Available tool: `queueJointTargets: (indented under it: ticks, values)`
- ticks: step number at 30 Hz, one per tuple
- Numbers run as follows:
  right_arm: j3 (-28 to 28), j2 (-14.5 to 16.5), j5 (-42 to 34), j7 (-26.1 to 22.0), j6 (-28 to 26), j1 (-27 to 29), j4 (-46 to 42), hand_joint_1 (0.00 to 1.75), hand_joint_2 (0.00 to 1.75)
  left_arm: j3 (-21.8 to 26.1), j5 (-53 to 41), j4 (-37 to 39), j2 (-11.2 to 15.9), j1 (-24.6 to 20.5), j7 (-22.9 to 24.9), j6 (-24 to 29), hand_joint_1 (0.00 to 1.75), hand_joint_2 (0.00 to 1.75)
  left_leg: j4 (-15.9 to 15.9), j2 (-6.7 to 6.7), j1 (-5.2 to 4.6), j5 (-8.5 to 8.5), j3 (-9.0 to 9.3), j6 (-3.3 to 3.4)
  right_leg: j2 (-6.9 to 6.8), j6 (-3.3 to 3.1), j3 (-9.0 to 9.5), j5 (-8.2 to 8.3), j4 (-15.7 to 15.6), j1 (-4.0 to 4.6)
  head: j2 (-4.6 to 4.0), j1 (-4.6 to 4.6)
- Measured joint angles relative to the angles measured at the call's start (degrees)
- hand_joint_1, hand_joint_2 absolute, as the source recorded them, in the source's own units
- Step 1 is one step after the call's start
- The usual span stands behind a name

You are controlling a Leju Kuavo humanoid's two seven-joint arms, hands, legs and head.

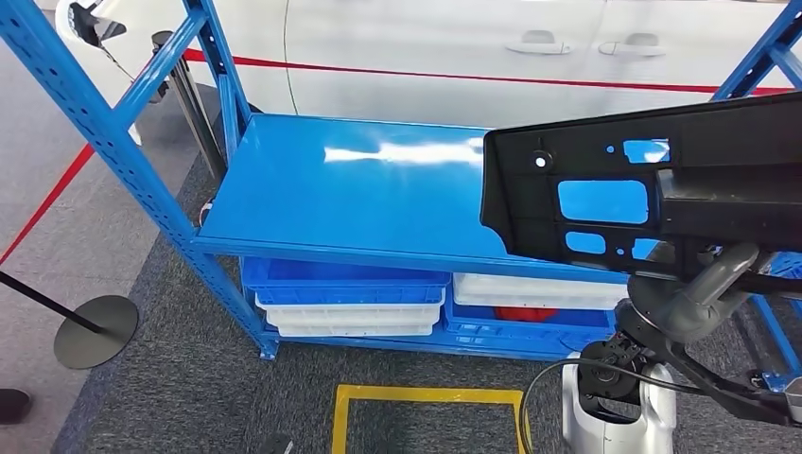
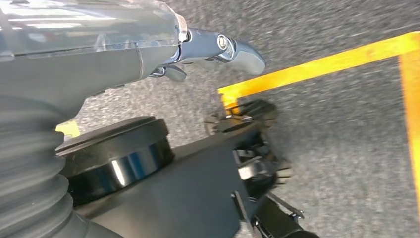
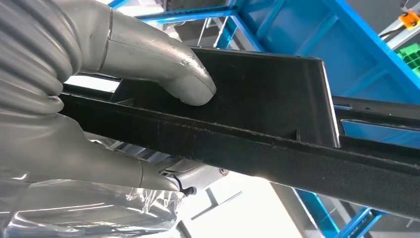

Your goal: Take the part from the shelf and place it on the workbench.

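Note:
The part (image 1: 728, 142) is a long black plastic panel with several cut-outs. It hangs in the air over the right end of the blue shelf board (image 1: 359, 189). My right hand (image 1: 695, 293) grips it from below near its right end. In the right wrist view the thumb (image 3: 163, 64) presses on the part's flat black face (image 3: 267, 94), and the other fingers (image 3: 89, 163) wrap under its edge. My left hand (image 2: 99, 49) hangs low over the grey carpet, holding nothing, with one finger (image 2: 237, 49) stretched out.
The shelf board is bare and glossy between slanted blue uprights (image 1: 104, 132). Under it sit a blue bin (image 1: 345, 281) and white bins (image 1: 350, 317). A yellow floor square (image 1: 426, 397) lies in front, a black stanchion base (image 1: 95, 331) stands at left, and a white car (image 1: 426, 47) is behind.

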Motion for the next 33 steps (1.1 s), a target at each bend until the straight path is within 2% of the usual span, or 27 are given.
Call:
queueJointTargets:
  ticks: [1, 2, 4, 5, 6, 8, 9, 10, 12, 13, 14, 15, 16, 17, 18, 19, 20, 21, 23, 24, 25, 26, 28, 29, 30, 31, 33]
  values:
    - [0.00, 0.07, 0.00, -0.06, 0.10, 0.16, -0.01, 1.75, 1.75, 0.00, 0.00, 0.00, 0.02, 0.06, 0.00, -0.03, 0.00, 1.75, 0.17, -0.01, -0.20, 0.57, -0.91, 0.00, 0.01, -0.35, 1.80, 1.48, -1.24, 0.21, 0.00, 0.00]
    - [0.00, 0.16, 0.00, -0.12, 0.18, 0.24, -0.05, 1.75, 1.75, 0.00, 0.00, 0.00, 0.03, 0.08, 0.00, -0.04, 0.00, 1.75, 0.38, -0.03, -0.33, 1.09, -1.68, -0.03, 0.03, -0.87, 4.54, 2.83, -4.31, 0.51, 0.00, -0.01]
    - [0.00, 0.37, 0.01, -0.20, 0.29, 0.26, -0.37, 1.75, 1.75, 0.00, -0.01, -0.02, -0.02, 0.05, -0.01, -0.05, 0.00, 1.75, 0.77, -0.09, -0.59, 1.97, -2.72, -0.30, 0.01, -1.97, 10.59, 2.85, -12.51, 1.13, 0.00, -0.01]
    - [-0.01, 0.50, 0.01, -0.25, 0.33, 0.27, -0.57, 1.75, 1.75, 0.00, -0.01, -0.03, -0.05, 0.03, -0.01, -0.07, 0.00, 1.75, 0.82, -0.10, -0.58, 2.44, -2.93, -0.54, 0.01, -2.35, 12.47, 2.31, -15.43, 1.41, 0.00, -0.02]
    - [-0.02, 0.62, 0.02, -0.30, 0.37, 0.29, -0.75, 1.75, 1.75, 0.00, -0.02, -0.04, -0.07, 0.04, -0.01, -0.09, 0.00, 1.75, 0.73, -0.09, -0.54, 2.95, -3.06, -0.85, -0.01, -2.62, 13.31, 1.89, -17.09, 1.60, 0.00, -0.02]
    - [-0.04, 0.83, 0.04, -0.34, 0.42, 0.36, -0.95, 1.75, 1.75, 0.00, -0.02, -0.04, -0.02, 0.09, 0.01, -0.11, 0.00, 1.75, 0.42, -0.11, -0.46, 3.69, -3.32, -1.51, -0.12, -3.04, 12.81, 2.98, -17.87, 1.49, 0.00, -0.02]
    - [-0.05, 0.98, 0.04, -0.33, 0.42, 0.38, -1.01, 1.75, 1.75, 0.00, -0.02, -0.04, 0.02, 0.14, 0.01, -0.12, 0.00, 1.75, 0.88, -0.15, -0.44, 2.84, -3.75, -1.86, -0.23, -3.38, 12.27, 3.74, -18.11, 1.30, 0.00, -0.02]
    - [-0.06, 1.15, 0.04, -0.32, 0.41, 0.41, -1.06, 1.75, 1.75, 0.00, -0.02, -0.04, 0.05, 0.18, 0.02, -0.12, 0.00, 1.75, 2.37, -0.21, -0.38, 0.79, -4.39, -2.22, -0.34, -3.65, 11.56, 4.60, -18.36, 1.06, 0.00, -0.03]
    - [-0.09, 1.48, 0.03, -0.33, 0.43, 0.50, -1.12, 1.75, 1.75, 0.00, -0.02, -0.04, 0.10, 0.20, 0.02, -0.13, 0.00, 1.75, 8.53, -0.23, 0.10, -5.36, -6.09, -2.98, -0.44, -3.97, 9.74, 6.17, -18.43, 0.91, 0.00, -0.04]
    - [-0.10, 1.56, 0.03, -0.33, 0.45, 0.58, -1.14, 1.75, 1.75, 0.00, -0.01, -0.04, 0.13, 0.20, 0.02, -0.13, 0.00, 1.75, 12.34, -0.22, 0.40, -7.59, -6.74, -3.34, -0.46, -3.92, 8.75, 6.93, -18.36, 0.88, 0.00, -0.04]
    - [-0.10, 1.61, 0.03, -0.33, 0.48, 0.64, -1.14, 1.75, 1.75, 0.00, -0.01, -0.04, 0.16, 0.20, 0.02, -0.13, 0.00, 1.75, 15.36, -0.21, 0.66, -8.30, -6.93, -3.64, -0.49, -3.82, 7.75, 7.66, -18.25, 0.84, 0.00, -0.04]
    - [-0.11, 1.66, 0.04, -0.32, 0.52, 0.69, -1.14, 1.75, 1.75, 0.00, 0.01, -0.04, 0.19, 0.21, 0.02, -0.13, 0.00, 1.75, 16.95, -0.21, 0.90, -7.59, -6.38, -3.90, -0.51, -3.65, 6.69, 8.36, -18.07, 0.78, 0.00, -0.04]
    - [-0.11, 1.70, 0.05, -0.32, 0.56, 0.74, -1.14, 1.75, 1.75, 0.00, 0.08, -0.04, 0.21, 0.21, 0.02, -0.13, 0.00, 1.75, 16.63, -0.20, 1.11, -5.94, -4.97, -4.09, -0.53, -3.44, 5.64, 9.01, -17.86, 0.70, 0.00, -0.04]
    - [-0.11, 1.79, 0.10, -0.30, 0.59, 0.77, -1.14, 1.75, 1.75, 0.01, 0.20, -0.04, 0.24, 0.19, 0.02, -0.13, 0.00, 1.75, 14.22, -0.20, 1.28, -4.34, -2.47, -4.21, -0.54, -3.20, 4.64, 9.63, -17.61, 0.61, 0.00, -0.04]
    - [-0.11, 1.90, 0.19, -0.28, 0.62, 0.78, -1.15, 1.75, 1.75, 0.02, 0.34, -0.04, 0.26, 0.14, 0.01, -0.13, 0.00, 1.75, 10.28, -0.21, 1.37, -3.83, 0.85, -4.22, -0.54, -2.91, 3.79, 10.20, -17.32, 0.58, 0.00, -0.04]
    - [-0.11, 2.04, 0.31, -0.26, 0.64, 0.77, -1.18, 1.75, 1.75, 0.03, 0.48, -0.04, 0.28, 0.05, 0.00, -0.15, 0.00, 1.75, 5.57, -0.27, 1.34, -4.38, 4.25, -4.06, -0.55, -2.58, 3.13, 10.73, -17.05, 0.57, 0.00, -0.04]
    - [-0.12, 2.17, 0.45, -0.25, 0.67, 0.75, -1.21, 1.75, 1.75, 0.05, 0.58, -0.04, 0.31, -0.03, -0.01, -0.16, 0.00, 1.75, 1.80, -0.32, 1.22, -5.36, 6.73, -3.78, -0.58, -2.21, 2.74, 11.26, -16.95, 0.57, 0.00, -0.04]
    - [-0.13, 2.29, 0.59, -0.23, 0.73, 0.72, -1.22, 1.75, 1.75, 0.06, 0.62, -0.04, 0.32, -0.09, -0.01, -0.18, 0.00, 1.75, -0.59, -0.36, 1.00, -6.31, 8.07, -3.38, -0.62, -1.80, 2.56, 11.77, -17.01, 0.57, 0.00, -0.05]
    - [-0.22, 2.48, 0.77, -0.22, 0.91, 0.69, -1.16, 1.75, 1.75, 0.07, 0.60, -0.04, 0.34, -0.05, 0.01, -0.15, 0.00, 1.75, -1.69, -0.31, 0.79, -6.01, 7.93, -2.33, -0.63, -0.92, 2.45, 12.66, -17.37, 0.33, 0.00, -0.04]
    - [-0.42, 2.54, 0.81, -0.21, 1.05, 0.68, -1.12, 1.75, 1.75, 0.07, 0.51, -0.04, 0.33, -0.03, 0.03, -0.11, 0.00, 1.75, -1.83, -0.22, 0.79, -5.43, 7.60, -1.79, -0.54, -0.59, 2.16, 12.28, -16.98, 0.19, 0.00, -0.03]
    - [-0.73, 2.57, 0.81, -0.20, 1.19, 0.69, -1.10, 1.75, 1.75, 0.07, 0.42, -0.04, 0.32, -0.05, 0.06, -0.02, 0.00, 1.75, -1.99, -0.12, 0.85, -4.77, 7.16, -1.31, -0.43, -0.35, 1.50, 10.93, -15.53, 0.07, 0.00, -0.03]
    - [-1.11, 2.58, 0.81, -0.19, 1.34, 0.73, -1.09, 1.75, 1.75, 0.07, 0.29, -0.04, 0.31, -0.11, 0.11, 0.06, 0.00, 1.75, -2.09, -0.01, 0.90, -4.10, 6.61, -0.96, -0.29, -0.20, 0.41, 8.72, -12.80, 0.00, 0.00, -0.03]
    - [-1.95, 2.63, 0.88, 0.02, 1.69, 0.85, -1.09, 1.75, 1.75, 0.06, -0.01, -0.04, 0.26, -0.21, 0.33, 0.17, 0.00, 1.75, -1.99, 0.07, 0.73, -3.01, 5.33, -0.64, -0.12, 0.05, -2.24, 3.55, -4.92, 0.03, 0.00, -0.03]
    - [-2.36, 2.69, 0.95, 0.21, 1.86, 0.94, -1.09, 1.75, 1.75, 0.05, -0.15, -0.04, 0.23, -0.21, 0.48, 0.19, 0.00, 1.75, -1.90, 0.09, 0.62, -2.52, 4.68, -0.62, -0.07, 0.14, -2.88, 2.05, -1.95, 0.05, 0.00, -0.03]
    - [-2.75, 2.75, 1.04, 0.43, 2.04, 1.01, -1.09, 1.75, 1.75, 0.03, -0.26, -0.04, 0.20, -0.22, 0.63, 0.19, 0.00, 1.75, -1.75, 0.10, 0.54, -2.10, 4.04, -0.66, -0.05, 0.15, -2.45, 1.60, -0.92, 0.07, 0.00, -0.03]
    - [-3.08, 2.82, 1.15, 0.63, 2.23, 1.06, -1.09, 1.75, 1.75, 0.02, -0.36, -0.04, 0.18, -0.23, 0.73, 0.16, 0.00, 1.75, -1.54, 0.11, 0.48, -1.79, 3.46, -0.74, -0.05, 0.06, -0.78, 2.15, -2.28, 0.10, 0.00, -0.04]
    - [-3.55, 2.99, 1.45, 0.90, 2.60, 1.07, -1.10, 1.75, 1.75, -0.02, -0.54, -0.04, 0.11, -0.33, 0.80, 0.05, 0.00, 1.75, -0.97, 0.09, 0.42, -1.47, 2.62, -0.96, -0.04, -0.42, 4.95, 4.25, -10.05, 0.20, 0.00, -0.04]
